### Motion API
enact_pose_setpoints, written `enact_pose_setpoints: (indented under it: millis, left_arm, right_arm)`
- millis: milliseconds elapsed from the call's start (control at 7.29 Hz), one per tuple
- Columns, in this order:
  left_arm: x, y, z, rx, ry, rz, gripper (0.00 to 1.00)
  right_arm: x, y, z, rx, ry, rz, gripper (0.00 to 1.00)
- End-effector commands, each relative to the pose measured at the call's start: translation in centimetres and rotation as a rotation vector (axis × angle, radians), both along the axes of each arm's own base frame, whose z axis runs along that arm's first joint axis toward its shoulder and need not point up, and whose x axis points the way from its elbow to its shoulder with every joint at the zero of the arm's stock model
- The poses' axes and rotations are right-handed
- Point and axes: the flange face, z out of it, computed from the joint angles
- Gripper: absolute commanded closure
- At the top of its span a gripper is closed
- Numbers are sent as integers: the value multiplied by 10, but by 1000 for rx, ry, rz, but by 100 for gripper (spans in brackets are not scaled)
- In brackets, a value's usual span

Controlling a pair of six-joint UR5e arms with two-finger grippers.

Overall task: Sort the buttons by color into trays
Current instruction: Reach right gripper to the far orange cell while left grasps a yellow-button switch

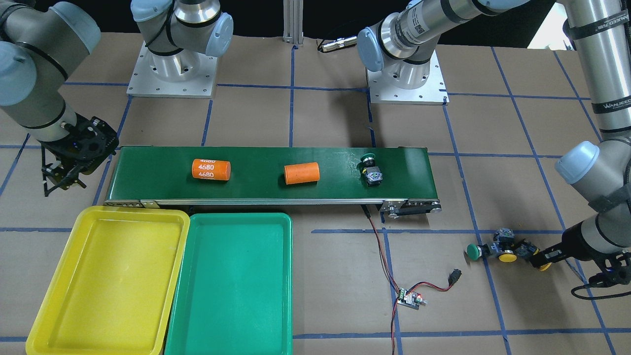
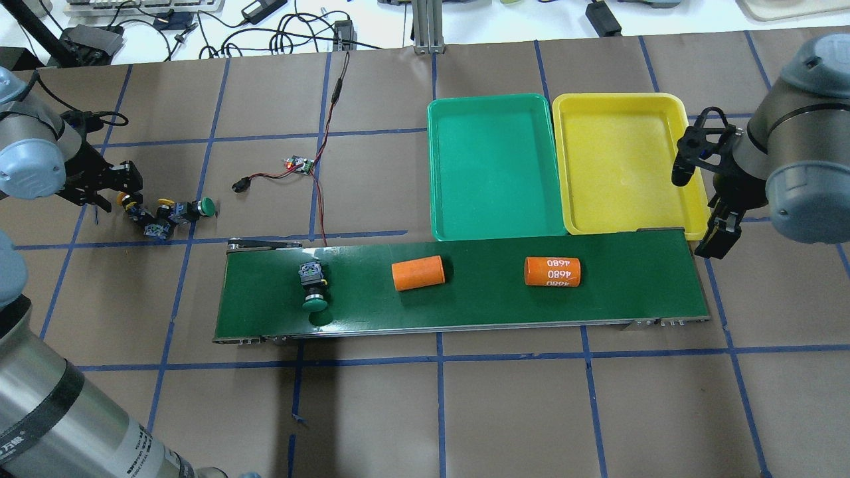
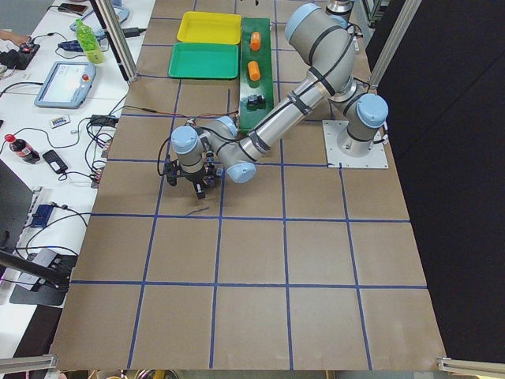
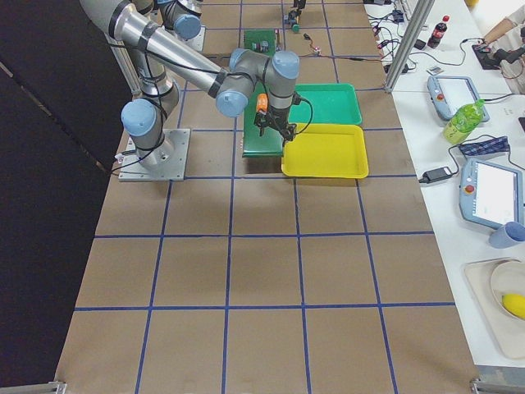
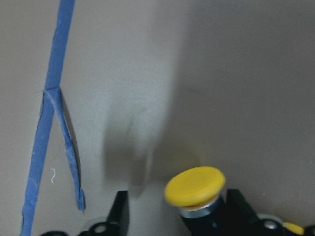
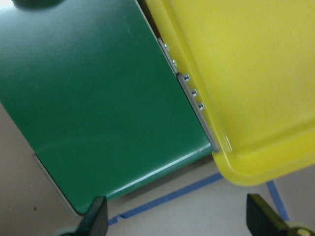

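Note:
One green button (image 1: 370,170) lies on the conveyor belt (image 1: 266,192) near its end on my left side. Beside that end, three more buttons lie together on the table: a green one (image 1: 474,252), a yellow one (image 1: 507,256) and a second yellow one (image 5: 195,186). My left gripper (image 5: 181,211) is low over this second yellow button, open, with a finger on each side of it. The yellow tray (image 1: 113,281) and the green tray (image 1: 231,286) sit side by side with nothing in them. My right gripper (image 6: 179,219) hangs open over the belt's other end and the yellow tray's corner.
Two orange cylinders (image 1: 211,169) (image 1: 301,173) lie on the belt, one marked 4680. A small circuit board (image 1: 410,298) with red-black wires lies on the table between the trays and the loose buttons. Blue tape lines cross the brown table.

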Motion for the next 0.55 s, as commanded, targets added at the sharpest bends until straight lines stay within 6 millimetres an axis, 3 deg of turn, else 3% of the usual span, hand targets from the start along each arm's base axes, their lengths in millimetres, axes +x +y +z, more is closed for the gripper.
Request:
enact_pose_setpoints:
  millis: [0, 274, 411]
  left_arm:
    - [-23, 5, 35, 46, 35, -26, 100]
    - [-109, 10, 119, 42, 33, -142, 100]
    - [-152, 25, 142, 56, 40, -198, 100]
  right_arm:
    - [76, -8, 14, -99, 5, 219, 0]
    - [147, 7, 18, -120, -1, 350, 0]
    - [181, 19, 14, -112, -7, 394, 0]
